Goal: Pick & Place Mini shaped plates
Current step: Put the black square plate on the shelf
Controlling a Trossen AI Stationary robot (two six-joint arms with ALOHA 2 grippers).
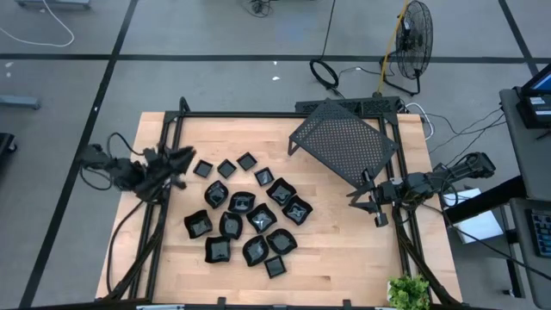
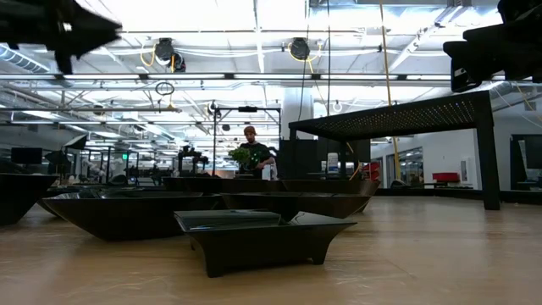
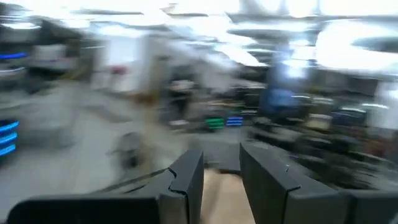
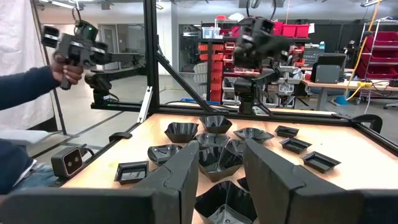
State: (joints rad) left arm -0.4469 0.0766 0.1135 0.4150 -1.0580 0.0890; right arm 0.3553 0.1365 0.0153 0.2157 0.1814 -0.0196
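Several mini shaped plates (image 1: 250, 215), small glossy black dishes, lie rim up in a loose cluster on the middle of the wooden table. The right wrist view shows them (image 4: 217, 155) ahead of my right gripper, and the low view shows a square one (image 2: 254, 235) nearest. My left gripper (image 1: 186, 156) hangs raised over the table's far left, left of the cluster. It is open (image 3: 221, 154), with nothing between its fingers. My right gripper (image 1: 356, 197) hovers at the table's right, pointing toward the cluster, open (image 4: 221, 146) and holding nothing.
A large black perforated rack (image 1: 344, 142) stands on the table's far right, close to my right gripper. Black frame bars (image 1: 164, 215) run along the table's sides. A green plant (image 1: 409, 293) sits at the near right corner. A person's hand (image 4: 65, 71) holds a device beyond the table.
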